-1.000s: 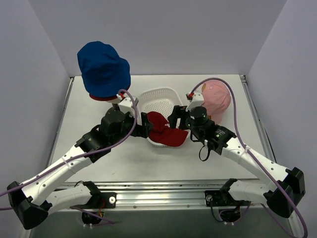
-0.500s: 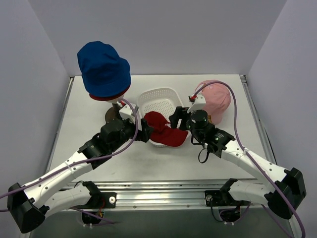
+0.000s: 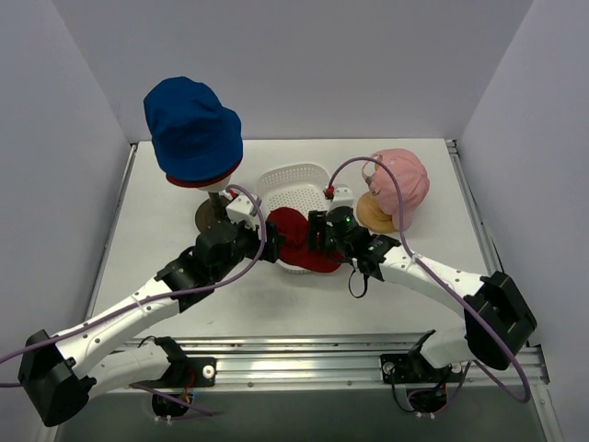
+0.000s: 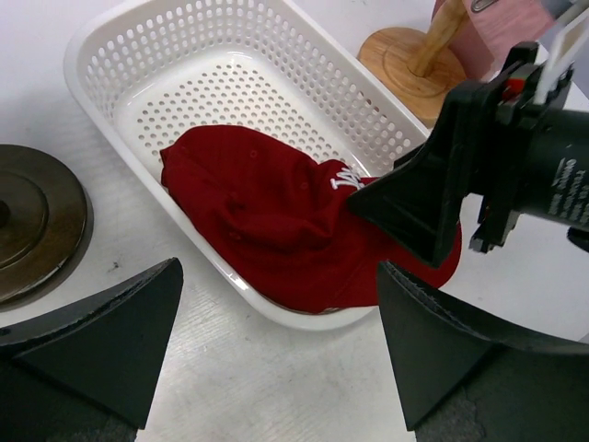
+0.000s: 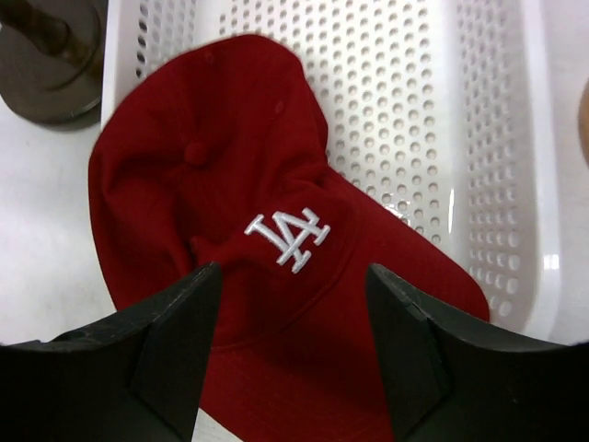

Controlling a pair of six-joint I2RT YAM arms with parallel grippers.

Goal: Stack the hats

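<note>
Barely any of the dark red bucket hat (image 3: 197,181) to see, just a thin rim peeking out under the blue bucket hat (image 3: 191,124). Both perched up high on a post over a dark round base (image 3: 208,217), back left of the bench (image 3: 184,295). No telling what sits inside them.

Over at the back right, pink peaked cap (image 3: 401,180) on a wooden stand (image 3: 374,213), chopped down to a pink corner in the left wrist view.

As for the red peaked cap (image 3: 296,241), lying mostly inside the white basket (image 3: 293,177). Crown slumped and creased inside, peak hanging over the near rim. White stitched logo on the front, facing up. Near edge of the peak blocked by the fingers in the right wrist view.

Wide spread on the left end effector (image 3: 268,236), nothing held, hovering just left of the cap. Partly open on the right end effector (image 3: 318,234), one finger either side of the logo, low over the fabric and not clamped on it. Hard to say about actual contact there.
</note>
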